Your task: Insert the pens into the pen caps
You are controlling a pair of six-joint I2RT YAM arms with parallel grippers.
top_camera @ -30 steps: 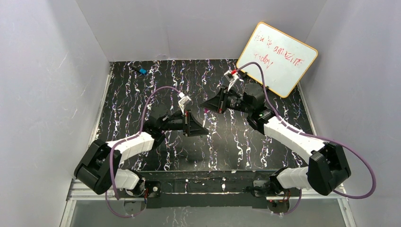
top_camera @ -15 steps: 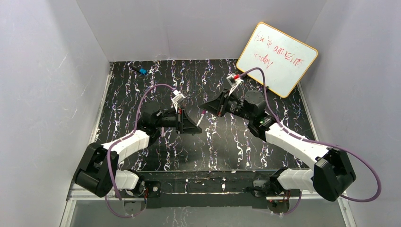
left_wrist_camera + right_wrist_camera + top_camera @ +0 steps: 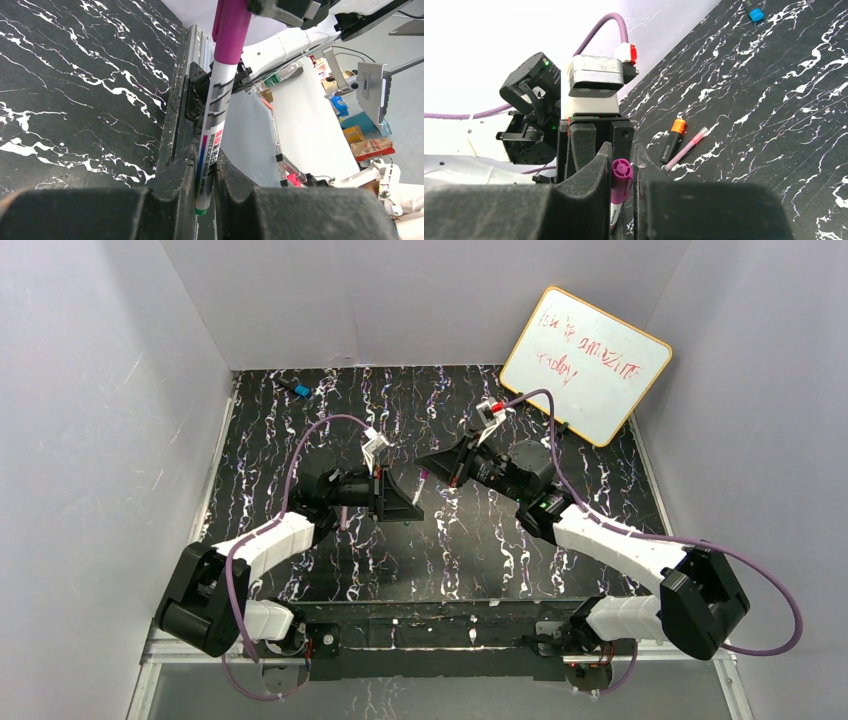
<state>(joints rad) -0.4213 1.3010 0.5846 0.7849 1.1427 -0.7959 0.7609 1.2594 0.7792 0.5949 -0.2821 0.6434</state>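
Both arms meet over the middle of the counter (image 3: 480,560), raised off its surface.

Left pincer (image 3: 204,172): clenched on the lower barrel of the thin white marker (image 3: 216,110). The marker runs up and away from the fingers toward the upper centre of the left wrist view.

Right pincer (image 3: 622,165): clenched on the magenta cap (image 3: 231,25). The cap sits over the marker's upper end. How far it is seated cannot be told.

Loose items, centre right of the right wrist view: the short black marker with an orange end (image 3: 672,140) and the thin pink pen (image 3: 686,148) lie flat, side by side and just beside each other, near the left arm.

Far items: a black marker with a blue end (image 3: 296,389) lies in the upper left of the top view, close to the back edge and well apart from both pincers. A whiteboard (image 3: 590,365) leans in the upper right corner, its lower edge on the counter behind the right arm.

Boundaries: walls close the counter on the left, back and right. Bare surface lies between the joined pincers and the bottom rail, and on toward the back wall.
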